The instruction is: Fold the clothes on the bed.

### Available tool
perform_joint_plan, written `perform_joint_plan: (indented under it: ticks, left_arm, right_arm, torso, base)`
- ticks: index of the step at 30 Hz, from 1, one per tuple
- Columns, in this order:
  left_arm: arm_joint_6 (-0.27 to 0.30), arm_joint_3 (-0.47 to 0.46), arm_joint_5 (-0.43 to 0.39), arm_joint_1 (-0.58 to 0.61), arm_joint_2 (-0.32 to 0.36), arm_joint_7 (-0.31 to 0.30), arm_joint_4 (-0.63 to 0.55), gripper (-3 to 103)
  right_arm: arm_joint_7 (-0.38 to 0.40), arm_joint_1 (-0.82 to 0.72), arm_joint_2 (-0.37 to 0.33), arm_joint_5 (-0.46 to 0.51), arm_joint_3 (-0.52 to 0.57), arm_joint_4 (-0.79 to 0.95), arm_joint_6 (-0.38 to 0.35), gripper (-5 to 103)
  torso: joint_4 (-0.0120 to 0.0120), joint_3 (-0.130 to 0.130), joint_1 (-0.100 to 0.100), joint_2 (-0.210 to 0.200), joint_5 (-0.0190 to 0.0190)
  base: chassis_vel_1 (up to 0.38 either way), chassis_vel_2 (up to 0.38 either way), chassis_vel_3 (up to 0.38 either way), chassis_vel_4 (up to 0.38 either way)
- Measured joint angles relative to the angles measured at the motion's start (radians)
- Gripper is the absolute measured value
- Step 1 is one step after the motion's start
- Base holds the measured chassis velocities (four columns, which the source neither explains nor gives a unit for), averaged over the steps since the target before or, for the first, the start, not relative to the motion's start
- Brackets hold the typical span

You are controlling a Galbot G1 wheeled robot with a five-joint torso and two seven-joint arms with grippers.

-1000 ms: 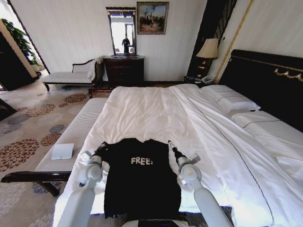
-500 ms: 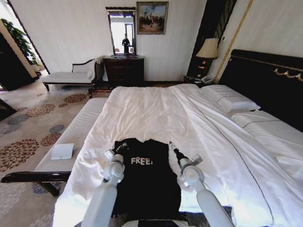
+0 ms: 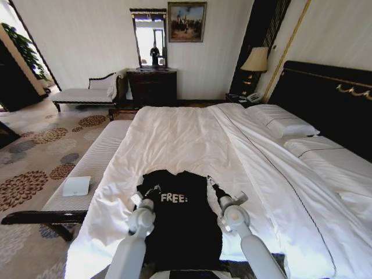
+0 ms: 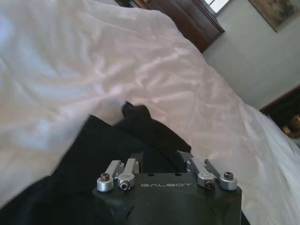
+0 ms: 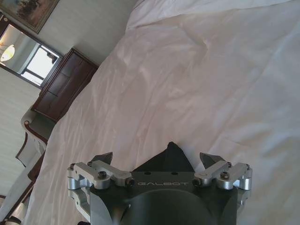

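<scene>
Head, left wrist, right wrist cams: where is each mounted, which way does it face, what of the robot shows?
Head view: on the head, looking forward and down over the bed; both arms show, left gripper and right gripper at the T-shirt.
Left wrist view: on the left wrist, looking along its gripper over black fabric.
Right wrist view: on the right wrist; open gripper over a shirt edge.
Shared: T-shirt, white bedding, dresser.

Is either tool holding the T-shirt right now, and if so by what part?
The left tool seems shut on the T-shirt at its left sleeve edge. The right tool is open, holding nothing.
</scene>
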Motion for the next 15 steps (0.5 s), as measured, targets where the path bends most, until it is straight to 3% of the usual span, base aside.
perform_joint_plan:
  ticks: [6, 8, 10, 13, 15]
  left_arm:
    - [-0.011, -0.064, -0.021, -0.031, 0.018, -0.019, 0.039, 60]
    - [-0.016, -0.078, -0.018, -0.051, 0.030, -0.021, 0.075, 72]
    - [-0.016, -0.078, -0.010, -0.071, 0.037, -0.018, 0.114, 82]
    - [-0.017, -0.073, 0.009, -0.085, 0.040, -0.009, 0.148, 88]
    - [-0.020, -0.066, 0.026, -0.100, 0.043, 0.002, 0.182, 97]
  right_arm:
    - [0.000, -0.013, 0.003, -0.005, 0.001, 0.002, 0.000, 100]
    - [0.000, -0.015, 0.004, -0.007, 0.002, 0.004, 0.000, 100]
    - [0.001, -0.017, 0.005, -0.008, 0.005, 0.006, 0.000, 100]
    - [0.002, -0.020, 0.005, -0.008, 0.007, 0.009, 0.000, 100]
    - [0.004, -0.024, 0.005, -0.010, 0.010, 0.011, 0.001, 100]
  torso:
    - [-0.0001, 0.000, 0.000, 0.000, -0.0001]
    - [-0.0001, 0.000, 0.000, 0.000, -0.0001]
    - [0.0000, 0.000, 0.000, 0.000, -0.0001]
    - [-0.0001, 0.000, 0.000, 0.000, -0.0001]
    - [-0.0001, 0.000, 0.000, 0.000, -0.0002]
  base:
    - [0.000, 0.000, 0.000, 0.000]
    - [0.000, 0.000, 0.000, 0.000]
    - [0.000, 0.000, 0.000, 0.000]
    - [0.000, 0.000, 0.000, 0.000]
    - [0.000, 0.000, 0.000, 0.000]
